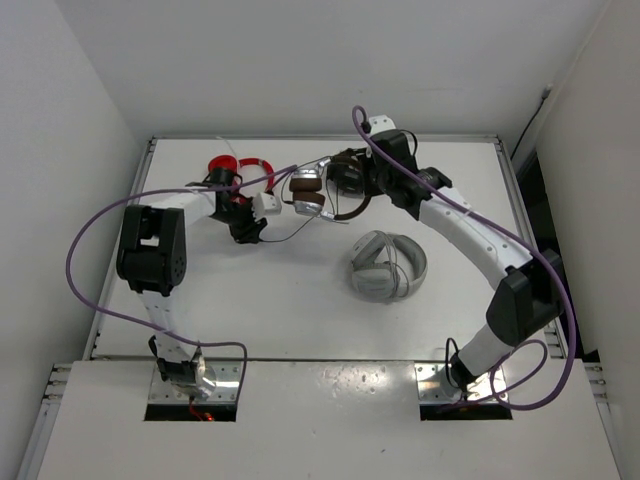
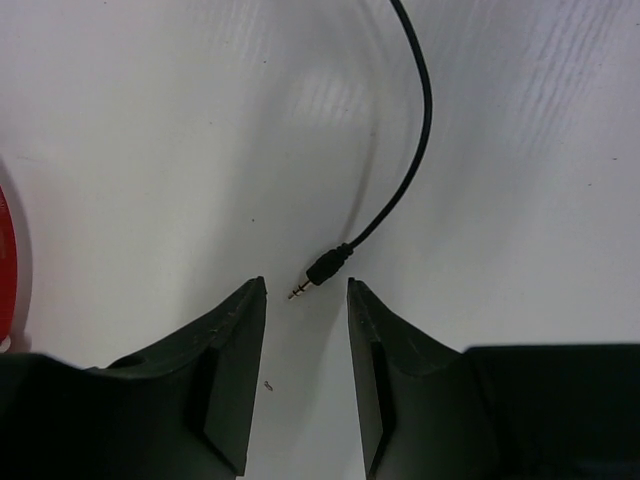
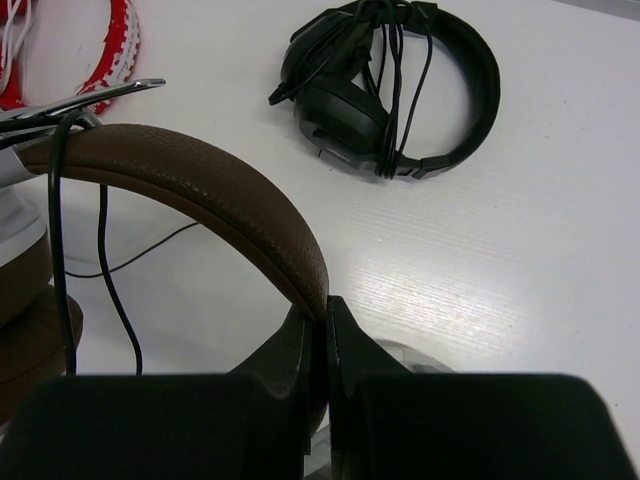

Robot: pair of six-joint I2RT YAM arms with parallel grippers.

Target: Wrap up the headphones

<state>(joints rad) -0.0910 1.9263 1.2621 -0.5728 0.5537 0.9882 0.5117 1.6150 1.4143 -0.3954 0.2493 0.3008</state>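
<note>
I'm seeing the headphones (image 1: 308, 192) at the far middle of the worktop (image 1: 300, 320). Their padded brown headband (image 3: 200, 190) is pinched between my right fingers (image 3: 290, 370), with the brown ear pads (image 3: 30, 340) off to the left. The thin black cable (image 2: 420, 130) crosses the headband once. Its jack plug (image 2: 322, 270) lies flat on the worktop.

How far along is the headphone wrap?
Done: the right gripper is shut on the brown headband of the headphones. In hand: the left gripper is open over the table, the plug lying between its fingers, not gripped. Left: nearly all the winding; the cable trails loose, with a strand or two draped over the headband.
</note>
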